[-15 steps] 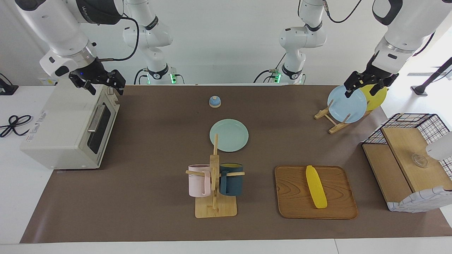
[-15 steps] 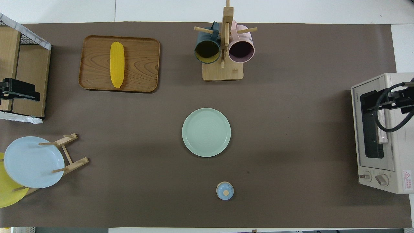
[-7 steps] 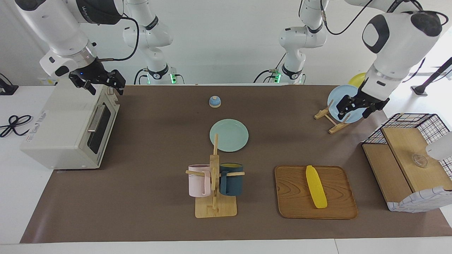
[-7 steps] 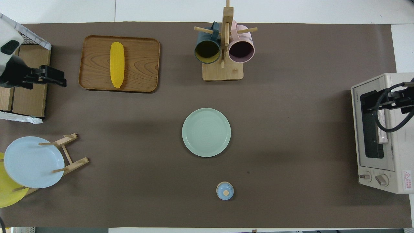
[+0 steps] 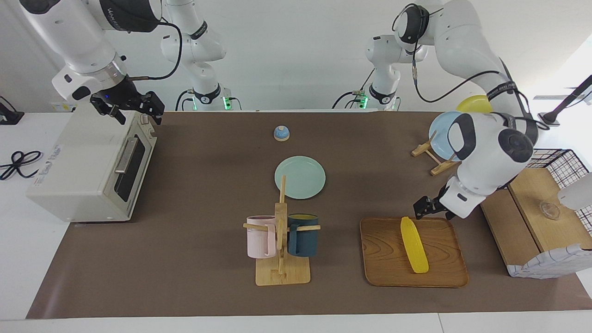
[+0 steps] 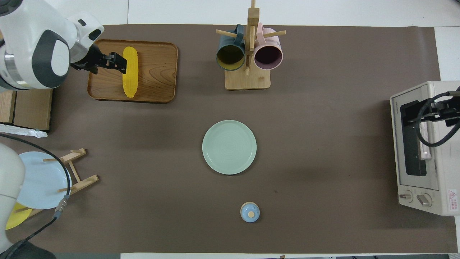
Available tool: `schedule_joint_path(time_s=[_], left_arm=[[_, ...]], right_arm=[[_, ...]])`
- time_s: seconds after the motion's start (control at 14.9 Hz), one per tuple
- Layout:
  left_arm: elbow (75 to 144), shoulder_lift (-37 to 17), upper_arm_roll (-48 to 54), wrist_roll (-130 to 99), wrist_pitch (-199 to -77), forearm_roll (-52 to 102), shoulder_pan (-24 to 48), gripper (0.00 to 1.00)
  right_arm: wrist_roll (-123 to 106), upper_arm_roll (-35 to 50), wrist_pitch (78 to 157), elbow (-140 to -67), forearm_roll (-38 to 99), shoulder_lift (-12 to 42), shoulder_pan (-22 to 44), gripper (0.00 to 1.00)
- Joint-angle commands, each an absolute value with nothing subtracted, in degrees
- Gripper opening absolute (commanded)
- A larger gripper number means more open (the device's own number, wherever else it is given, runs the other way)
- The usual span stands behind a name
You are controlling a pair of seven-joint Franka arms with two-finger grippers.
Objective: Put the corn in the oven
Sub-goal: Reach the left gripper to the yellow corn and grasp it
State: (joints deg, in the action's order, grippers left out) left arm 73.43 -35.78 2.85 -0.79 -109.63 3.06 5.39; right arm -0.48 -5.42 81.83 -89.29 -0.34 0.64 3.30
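The yellow corn [image 5: 415, 245] [image 6: 130, 77] lies lengthwise on a wooden tray [image 5: 384, 249] [image 6: 158, 68] toward the left arm's end of the table. My left gripper [image 5: 424, 209] [image 6: 120, 63] hangs open over the tray. It is above the corn's middle and holds nothing. The off-white oven [image 5: 78, 171] [image 6: 442, 172] stands at the right arm's end with its dark glass door [image 5: 132, 171] shut. My right gripper [image 5: 136, 111] waits open and empty above the oven's top edge.
A mug rack [image 5: 282, 240] with a pink and a dark blue mug stands mid-table, with a green plate [image 5: 299, 177] and a small blue bell [image 5: 281, 133] nearer to the robots. A plate rack [image 5: 439, 159] and a wire-and-wood basket [image 5: 541, 208] flank the left arm.
My left arm has swung across and down to the tray, ending above the corn. The right arm has not moved.
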Motion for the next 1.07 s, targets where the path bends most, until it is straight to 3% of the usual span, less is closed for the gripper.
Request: schedule_joint_path(time_s=[0.0,0.74,0.8,0.94,1.0], left_arm=[[67.24,-41.39,2.72,3.58,-111.61,3.78,5.1,1.0],[70.49,-44.65,2.64,5.8,-119.97,3.34,6.42,0.97],[70.58,-44.65,2.64,5.8,-120.23,3.25,6.5,0.8],[70.49,-44.56,2.64,5.8,-119.36,3.43,6.42,0.23],[70.49,-44.56,2.64,5.8,-118.92,3.78,6.42,0.0]], right_arm=[[-1.49,-5.63,82.0,-89.56,1.05,0.18,2.81,1.0],[-1.49,-5.63,82.0,-89.56,1.05,0.18,2.81,1.0],[-1.49,-5.63,82.0,-89.56,1.05,0.26,2.81,1.0],[-1.49,-5.63,82.0,-89.56,1.05,0.18,2.81,1.0],[-1.49,-5.54,82.0,-89.56,1.05,0.26,2.81,1.0]])
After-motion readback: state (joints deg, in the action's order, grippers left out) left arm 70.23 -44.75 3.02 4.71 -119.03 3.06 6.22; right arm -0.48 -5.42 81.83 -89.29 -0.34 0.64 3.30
